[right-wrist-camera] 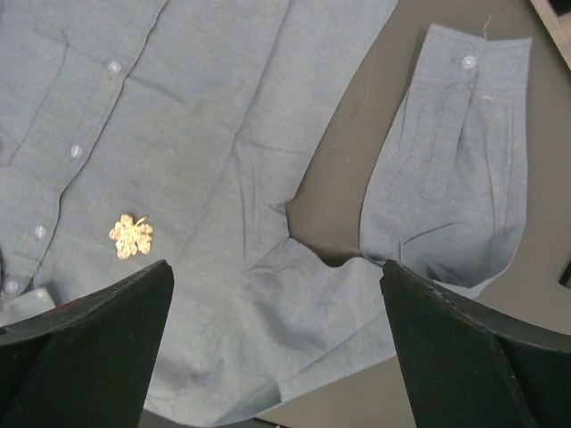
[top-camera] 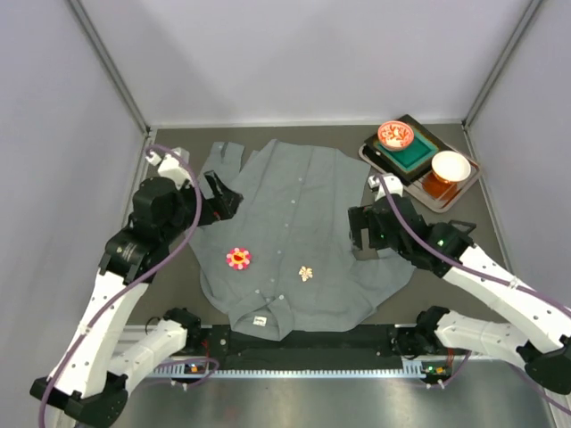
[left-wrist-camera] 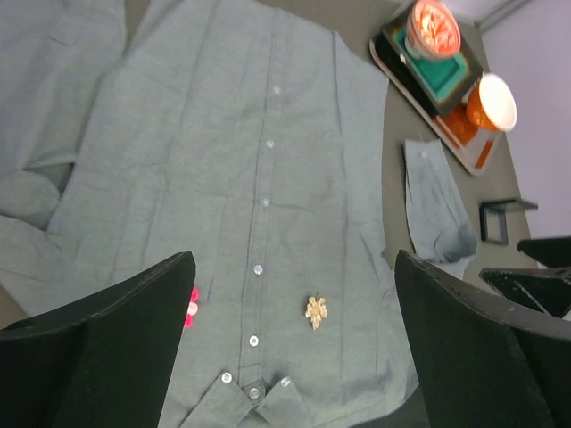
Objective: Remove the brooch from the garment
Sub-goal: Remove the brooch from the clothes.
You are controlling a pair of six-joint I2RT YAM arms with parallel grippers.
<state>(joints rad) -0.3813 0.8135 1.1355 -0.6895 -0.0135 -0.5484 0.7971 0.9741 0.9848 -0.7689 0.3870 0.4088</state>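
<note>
The grey button-up shirt, the garment (top-camera: pixel 294 232), lies flat on the dark table with its collar toward the near edge. A gold leaf-shaped brooch (top-camera: pixel 306 274) is pinned right of the button line, near the collar. A pink and yellow flower brooch (top-camera: pixel 238 259) is pinned left of it. My left gripper (top-camera: pixel 223 196) is open and empty above the shirt's left edge. In the left wrist view the gold brooch (left-wrist-camera: pixel 315 310) lies between the open fingers, and the flower (left-wrist-camera: pixel 191 308) is half hidden. My right gripper (top-camera: pixel 364 234) is open and empty above the shirt's right edge; the gold brooch (right-wrist-camera: pixel 131 235) is to its left.
A tray (top-camera: pixel 464 192) at the back right holds a dark box with a teal block, a red-patterned bowl (top-camera: pixel 395 135) and an orange cup with a white inside. The shirt's folded right sleeve (right-wrist-camera: pixel 455 178) lies beside the body. Grey walls enclose the table.
</note>
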